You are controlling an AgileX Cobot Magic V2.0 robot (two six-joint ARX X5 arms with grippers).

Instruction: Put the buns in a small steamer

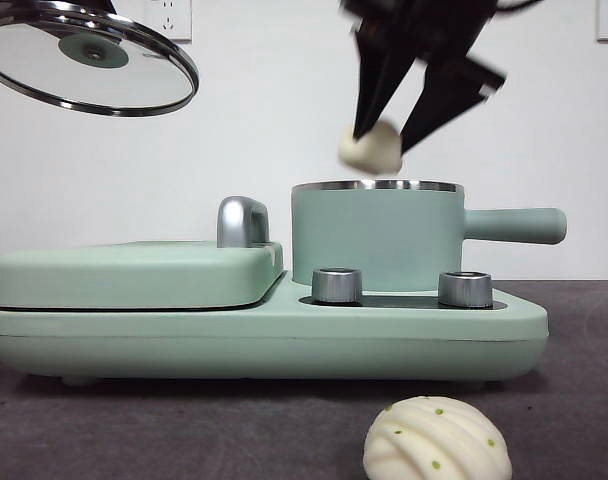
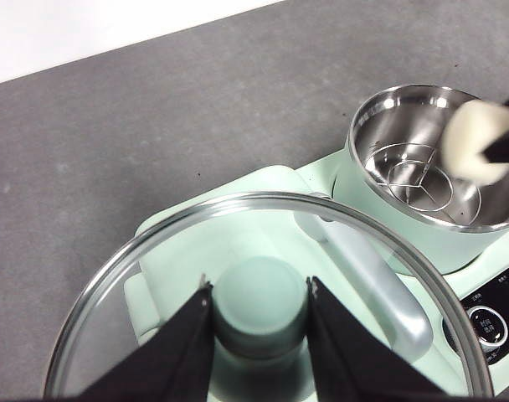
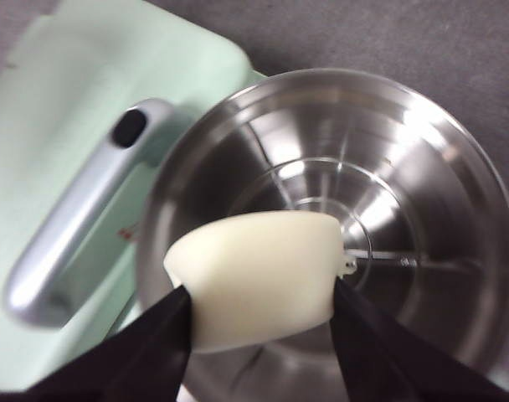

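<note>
The small steamer (image 1: 376, 236) (image 2: 430, 176) (image 3: 355, 209), a mint-green pot with a steel rim and a long side handle, stands open on the cooker's right half. Just above its rim hangs the smooth bun (image 1: 371, 147) (image 2: 476, 142) (image 3: 259, 276), with my right gripper (image 1: 389, 135) (image 3: 259, 314) shut on it. In the front view the ridged bun (image 1: 437, 440) with green specks lies on the table before the cooker. High at the left, my left gripper (image 2: 259, 314) is shut on the green knob (image 2: 259, 306) of the glass lid (image 1: 89, 60) (image 2: 154, 276).
The mint-green cooker base (image 1: 264, 330) carries a flat griddle cover (image 1: 134, 272) with a chrome handle (image 1: 242, 220) (image 2: 367, 276) (image 3: 79, 226) left of the steamer. Two steel dials (image 1: 336, 285) sit on its front. The dark table (image 2: 154, 117) runs around it.
</note>
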